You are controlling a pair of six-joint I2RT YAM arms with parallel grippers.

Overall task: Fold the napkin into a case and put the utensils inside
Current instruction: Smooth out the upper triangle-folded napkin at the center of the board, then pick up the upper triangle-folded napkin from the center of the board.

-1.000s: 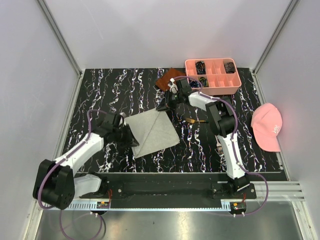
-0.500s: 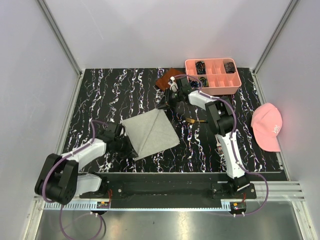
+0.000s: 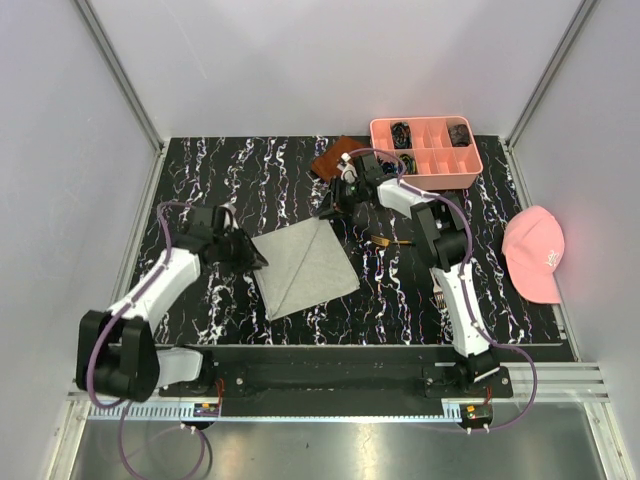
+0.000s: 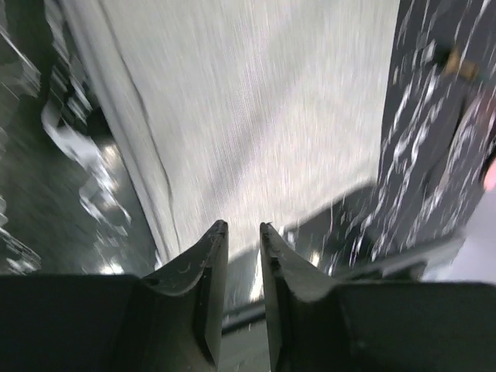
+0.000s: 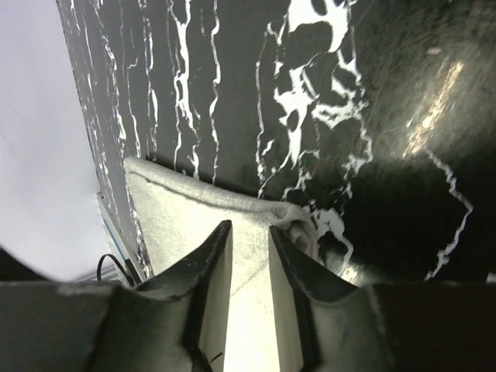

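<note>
Top external view: the napkin (image 3: 305, 265) lies folded and flat in the middle of the bench (image 3: 220, 180), with 1 corner pointing far.
Left side: the left gripper (image 4: 242, 232) is at the left edge of the napkin; its jaws are almost together, with only a thin slit and nothing between them.
Far corner: the right gripper (image 5: 248, 229) is over it with narrow jaws; grey fabric shows in the slit, and I cannot tell if it is pinched.
Utensils: the dark piece (image 3: 387, 240) with the gold end lies right of the napkin, apart from it; the fork (image 3: 440, 295) lies nearer, beside the right arm.
Far right: the pink tray (image 3: 425, 178), with the brown cloth (image 3: 330, 160) just left of it.
Right edge: the pink cap (image 3: 535, 255).
</note>
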